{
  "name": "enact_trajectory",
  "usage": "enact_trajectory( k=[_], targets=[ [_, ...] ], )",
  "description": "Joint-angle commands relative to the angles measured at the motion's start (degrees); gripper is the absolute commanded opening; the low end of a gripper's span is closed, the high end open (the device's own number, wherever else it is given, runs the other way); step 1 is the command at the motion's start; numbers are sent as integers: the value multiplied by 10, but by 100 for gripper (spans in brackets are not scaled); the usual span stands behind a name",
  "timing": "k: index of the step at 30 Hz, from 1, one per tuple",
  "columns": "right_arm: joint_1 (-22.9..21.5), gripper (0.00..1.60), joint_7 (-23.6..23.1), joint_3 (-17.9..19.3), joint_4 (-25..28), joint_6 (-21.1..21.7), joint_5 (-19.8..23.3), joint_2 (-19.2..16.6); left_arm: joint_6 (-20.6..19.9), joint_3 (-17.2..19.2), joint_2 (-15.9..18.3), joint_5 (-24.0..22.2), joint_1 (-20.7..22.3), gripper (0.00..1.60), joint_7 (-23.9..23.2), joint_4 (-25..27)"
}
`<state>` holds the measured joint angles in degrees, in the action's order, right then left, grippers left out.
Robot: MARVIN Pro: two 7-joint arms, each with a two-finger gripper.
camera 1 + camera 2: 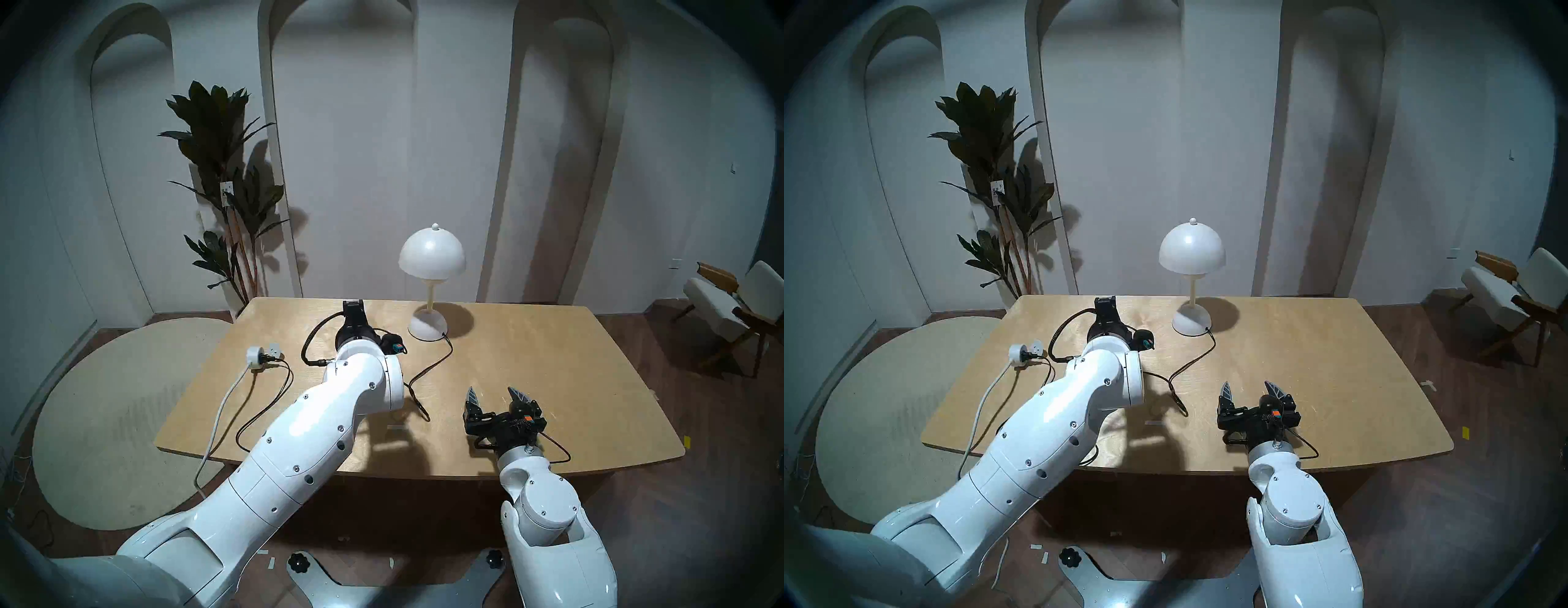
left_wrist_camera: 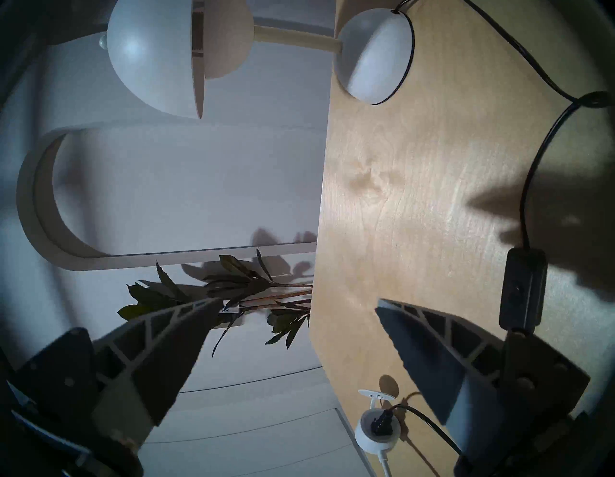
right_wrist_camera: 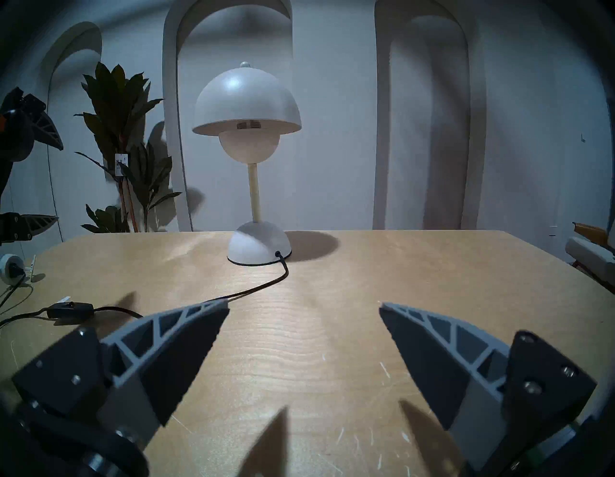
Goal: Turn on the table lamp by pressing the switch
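Note:
The white mushroom table lamp (image 1: 432,254) stands unlit at the far middle of the table and also shows in the right wrist view (image 3: 246,100) and the left wrist view (image 2: 149,56). Its black cord (image 1: 437,361) runs forward to the black inline switch (image 3: 70,311), which lies flat on the table. The switch (image 2: 524,289) is beneath my left wrist, beside the lower finger, untouched. In the head views my left forearm hides it. My left gripper (image 1: 353,306) is turned on its side, open and empty (image 2: 296,301). My right gripper (image 1: 492,392) is open and empty above the front right.
A round white socket adapter (image 1: 256,354) with a grey cable sits at the left of the wooden table (image 1: 551,361). A potted plant (image 1: 220,170) stands behind the far left corner. A chair (image 1: 729,305) stands at the right.

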<state>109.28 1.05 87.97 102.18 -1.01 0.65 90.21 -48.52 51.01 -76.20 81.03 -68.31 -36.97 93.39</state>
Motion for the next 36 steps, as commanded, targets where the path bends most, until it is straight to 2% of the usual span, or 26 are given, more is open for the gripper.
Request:
enact_trajectory(
  k=[1, 15, 25, 36],
  targets=[
    [-1, 160, 0, -1, 14, -2, -1, 0, -7, -7, -12, 8, 4, 160, 13, 4],
    [-1, 160, 0, -1, 14, -2, -1, 0, -8, -27, -34, -2, 7, 160, 31, -44],
    [-1, 160, 0, -1, 14, -2, -1, 0, -12, -13, -32, -12, 5, 160, 51, -59],
    [-1, 160, 0, -1, 14, -2, -1, 0, 1, -6, -38, -39, 1, 160, 79, -83]
  ],
)
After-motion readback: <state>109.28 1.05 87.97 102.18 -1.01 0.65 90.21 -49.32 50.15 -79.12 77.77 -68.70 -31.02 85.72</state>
